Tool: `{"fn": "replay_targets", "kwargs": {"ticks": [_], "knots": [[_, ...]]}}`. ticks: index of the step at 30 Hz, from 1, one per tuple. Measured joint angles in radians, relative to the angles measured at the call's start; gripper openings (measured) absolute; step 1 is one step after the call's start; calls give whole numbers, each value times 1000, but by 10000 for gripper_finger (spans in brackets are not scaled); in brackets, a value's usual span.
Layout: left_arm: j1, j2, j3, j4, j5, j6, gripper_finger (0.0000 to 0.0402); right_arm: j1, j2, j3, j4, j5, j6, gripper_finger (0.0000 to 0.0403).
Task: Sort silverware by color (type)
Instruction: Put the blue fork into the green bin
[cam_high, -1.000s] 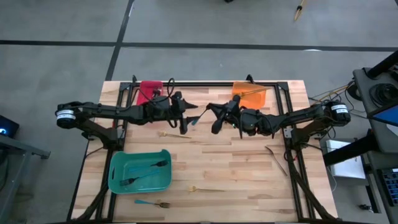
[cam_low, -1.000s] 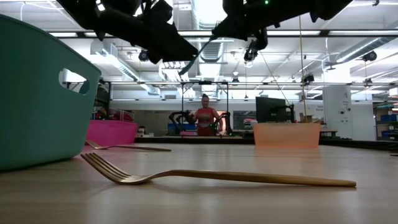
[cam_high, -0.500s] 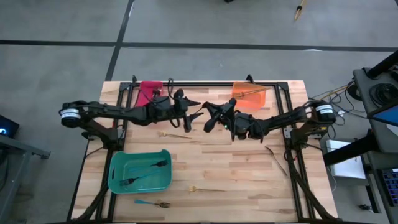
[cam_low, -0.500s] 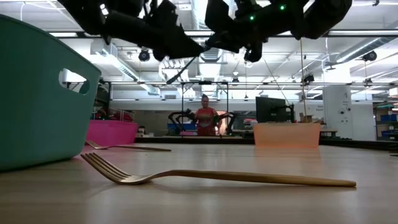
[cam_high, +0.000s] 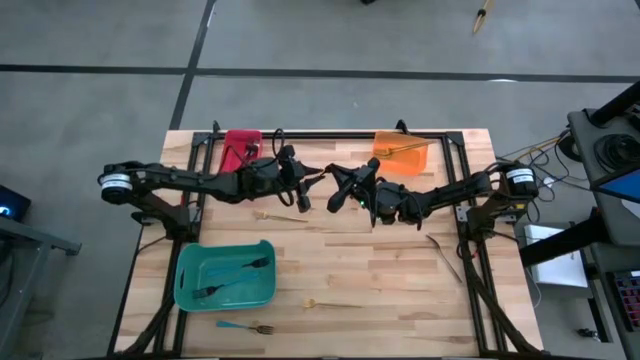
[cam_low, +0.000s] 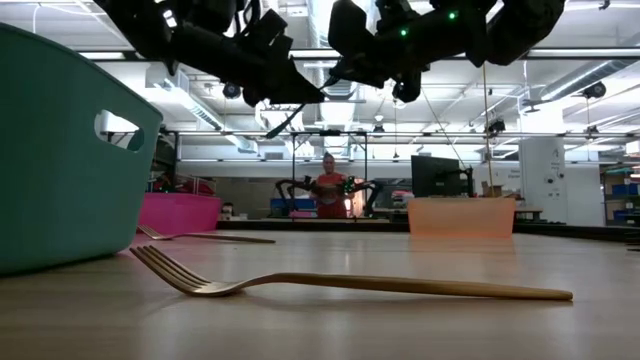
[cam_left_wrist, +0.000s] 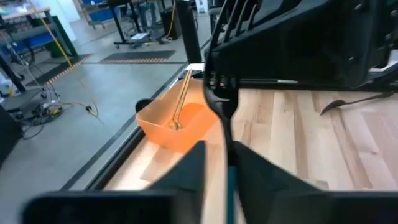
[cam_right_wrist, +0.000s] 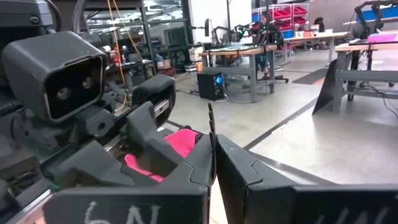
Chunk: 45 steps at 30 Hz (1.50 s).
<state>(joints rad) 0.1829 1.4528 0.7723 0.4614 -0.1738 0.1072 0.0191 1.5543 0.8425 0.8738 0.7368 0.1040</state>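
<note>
Mid-air handoff over worktop (cam_high: 400, 260) centre: left claw (cam_high: 306, 190) just narrowed around blue-handled fork (cam_left_wrist: 221, 102), couldn't tell if gripping. Right claw (cam_high: 335, 196) still pinching it.

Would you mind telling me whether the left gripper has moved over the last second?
Yes. In the high view the left gripper has shifted slightly.

Between the left claw (cam_left_wrist: 216, 180) fingers, the fork (cam_left_wrist: 222, 93) handle is blurred and cut off by the picture's lower edge, so how much of it is gripped stays unclear. Beyond that claw, the orange bin (cam_left_wrist: 180, 121) hides the lower end of a gold fork (cam_left_wrist: 181, 99). In the low view both claws are cut off at the top edge.
</note>
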Motion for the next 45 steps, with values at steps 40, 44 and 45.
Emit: {"fn": "replay_targets", "kwargs": {"ticks": [40, 44, 45], "knots": [[-306, -207, 352, -1215, -52, -352, 0, 18, -322, 2, -390, -11, -77, 183], [-431, -214, 396, -1429, -25, -450, 0, 18, -315, 2, -412, -11, -73, 183], [-466, -215, 401, -1469, -14, -476, 0, 18, -313, 2, -417, -11, -70, 183]]}}
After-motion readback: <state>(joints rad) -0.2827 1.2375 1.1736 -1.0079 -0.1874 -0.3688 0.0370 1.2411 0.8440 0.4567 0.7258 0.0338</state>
